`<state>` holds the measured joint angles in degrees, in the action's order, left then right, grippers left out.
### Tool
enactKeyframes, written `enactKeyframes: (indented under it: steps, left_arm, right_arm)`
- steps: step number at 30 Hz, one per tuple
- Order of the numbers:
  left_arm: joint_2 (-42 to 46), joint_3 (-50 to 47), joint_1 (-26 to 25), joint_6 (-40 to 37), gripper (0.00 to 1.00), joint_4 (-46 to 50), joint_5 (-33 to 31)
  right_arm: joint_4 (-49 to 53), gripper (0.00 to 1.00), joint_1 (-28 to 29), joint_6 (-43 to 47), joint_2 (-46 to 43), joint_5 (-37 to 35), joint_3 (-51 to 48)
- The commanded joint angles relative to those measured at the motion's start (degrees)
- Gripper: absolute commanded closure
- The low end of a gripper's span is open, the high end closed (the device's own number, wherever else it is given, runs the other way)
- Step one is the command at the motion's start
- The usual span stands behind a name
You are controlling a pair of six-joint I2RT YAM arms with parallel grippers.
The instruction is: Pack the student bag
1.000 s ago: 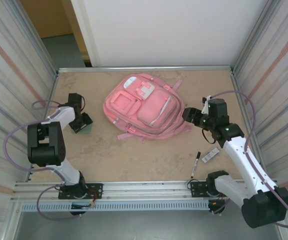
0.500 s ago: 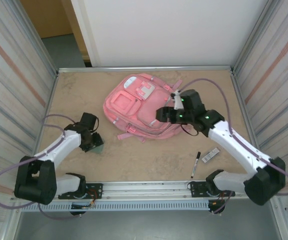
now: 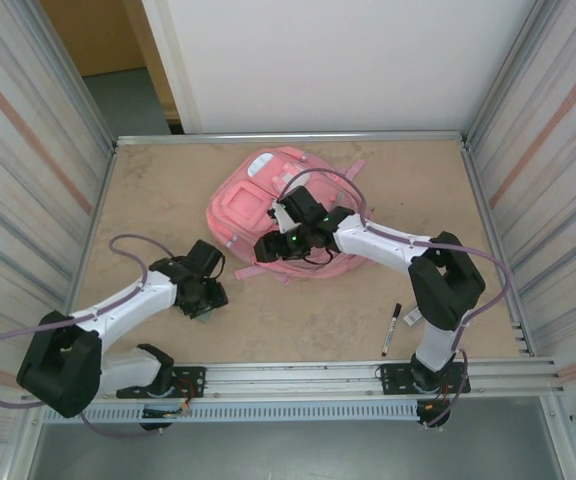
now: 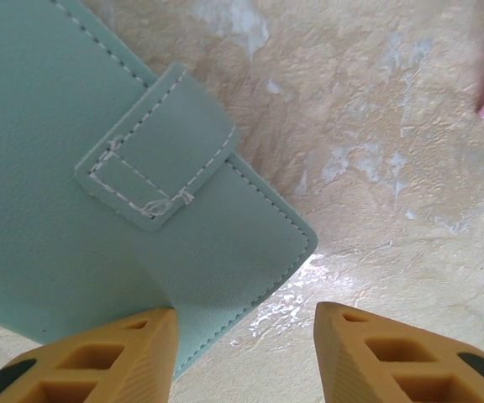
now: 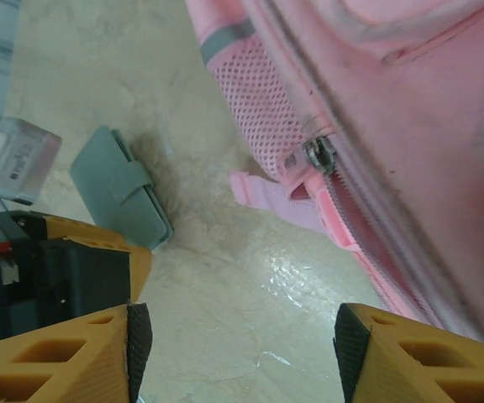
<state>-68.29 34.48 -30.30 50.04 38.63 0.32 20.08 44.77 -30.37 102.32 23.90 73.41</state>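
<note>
So the student bag (image 3: 243, 210), the big pink backpack, is lying flat on the table (image 3: 308, 310) a bit back of the middle, front pockets facing up and the end with the white patch pointing at the far wall. The right arm is stretched across the bag's near edge, and its right gripper (image 5: 238, 336) hangs above the bag's near-left corner. The jaws are partly open with nothing between them, so it's released, just bare tabletop in the gap. From that wrist cam you can see the zipper pull (image 5: 318, 156) sitting right at the edge of the mesh side pocket (image 5: 255, 101), with a pink strap (image 5: 280, 200) sticking out onto the table below it. Over on the left, near the bag but not touching it, there's a teal wallet (image 4: 99, 168) with a stitched snap tab lying flat. The left gripper (image 4: 246, 323) is right down over the wallet's corner, jaws apart and not clamped on anything. One finger (image 4: 99, 357) overlaps the wallet's edge, and I can't tell if it's actually touching. Near the right arm's base there's a black marker (image 3: 392, 329) and a small grey item (image 3: 414, 317) half hidden by the arm.
</note>
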Motion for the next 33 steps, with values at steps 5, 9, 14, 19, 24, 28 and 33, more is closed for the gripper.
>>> enactKeyframes:
  steps: [5, 9, 14, 19, 24, 28, 33]
  left_arm:
    - [3.16, -4.81, -14.01, 12.31, 0.56, 2.2, -2.52]
    - [2.08, -5.26, -20.78, 16.66, 0.55, 0.77, -0.39]
    - [3.46, -0.36, -24.36, 16.52, 0.52, 7.53, -1.4]
    - [9.19, 6.97, -22.12, 13.24, 0.53, 17.94, -6.36]
    - [17.88, 4.71, -14.09, 13.21, 0.57, 21.72, -3.75]
    - [24.54, -4.57, -2.03, 11.7, 0.7, 14.33, 7.31]
    - [25.8, -11.61, 2.97, 11.96, 0.82, 4.59, 12.32]
  right_arm:
    - [1.32, 0.4, -0.37, 2.02, 2.72, 2.93, 3.76]
    - [1.6, 0.4, -0.02, 0.83, 5.05, 6.27, 5.13]
    - [1.37, 0.41, 1.59, 1.14, 8.21, 9.1, 6.42]
    - [1.5, 0.45, 3.13, 0.92, 10.69, 10.84, 7.33]
    - [3.18, 0.46, 5.84, 0.73, 12.0, 11.08, 8.42]
    - [2.83, 0.46, 8.63, 0.11, 15.47, 12.37, 9.64]
    - [1.9, 0.46, 11.65, -1.11, 19.51, 15.28, 11.36]
